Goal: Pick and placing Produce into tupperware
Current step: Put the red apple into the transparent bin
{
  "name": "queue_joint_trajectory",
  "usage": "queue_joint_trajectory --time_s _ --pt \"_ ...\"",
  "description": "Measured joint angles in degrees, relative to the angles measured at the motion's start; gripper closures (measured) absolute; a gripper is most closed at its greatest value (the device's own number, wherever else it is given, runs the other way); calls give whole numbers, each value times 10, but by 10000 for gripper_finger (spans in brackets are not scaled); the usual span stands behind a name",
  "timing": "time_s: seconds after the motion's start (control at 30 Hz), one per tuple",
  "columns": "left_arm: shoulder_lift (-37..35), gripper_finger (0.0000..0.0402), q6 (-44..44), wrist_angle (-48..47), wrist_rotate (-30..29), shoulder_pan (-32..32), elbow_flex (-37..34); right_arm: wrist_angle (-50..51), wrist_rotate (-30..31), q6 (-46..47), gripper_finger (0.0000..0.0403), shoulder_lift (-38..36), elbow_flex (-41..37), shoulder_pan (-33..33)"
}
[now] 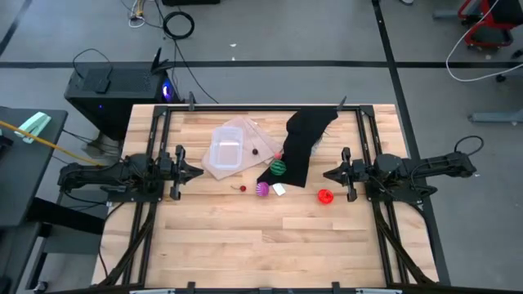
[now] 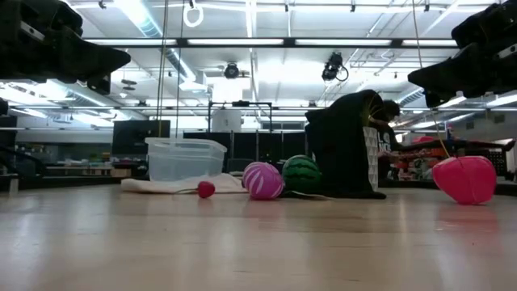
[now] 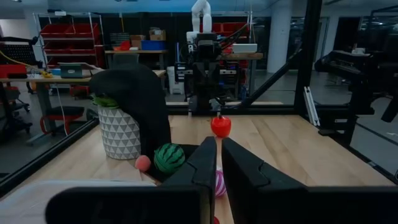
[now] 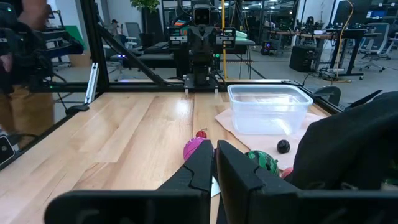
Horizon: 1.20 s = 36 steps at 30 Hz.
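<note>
You are at the start of the job: none of the produce looks to be in the tupperware (image 1: 225, 152) yet, and both arms sit back at their own sides of the surface (image 1: 245, 237). The left gripper (image 1: 196, 172) has its jaws together on nothing, just beside the container's left edge. The right gripper (image 1: 328, 174) also has its jaws together and empty, close to the red ball-like fruit (image 1: 325, 196), which lies alone on the bare wood just in front of it.

The tupperware rests on a flat pink cloth (image 1: 249, 131) toward the left of centre. The green striped fruit (image 1: 279, 167) sits at the lower edge of the black cloth (image 1: 302, 143), and the magenta-purple fruit (image 1: 262, 189) lies near it on the wood, just beside a small white scrap (image 1: 279, 189). One tiny dark red piece (image 1: 242, 188) lies on the wood left of the magenta one; another (image 1: 255, 149) sits on the pink cloth just beside the container's right wall.

Your likely first pick is the red ball with the right arm, being nearest. That calls for spreading the jaws, swinging over the ball and coming down to straddle it. It is round and may roll off a glancing touch, so centre well before closing.
</note>
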<state>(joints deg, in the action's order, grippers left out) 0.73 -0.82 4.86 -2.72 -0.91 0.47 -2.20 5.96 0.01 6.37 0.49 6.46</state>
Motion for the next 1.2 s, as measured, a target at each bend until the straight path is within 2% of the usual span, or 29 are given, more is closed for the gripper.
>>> queue_joint_trajectory --time_s 1.2 --pt "0 371 0 0 0 0 0 0 0 0 373 0 0 0"
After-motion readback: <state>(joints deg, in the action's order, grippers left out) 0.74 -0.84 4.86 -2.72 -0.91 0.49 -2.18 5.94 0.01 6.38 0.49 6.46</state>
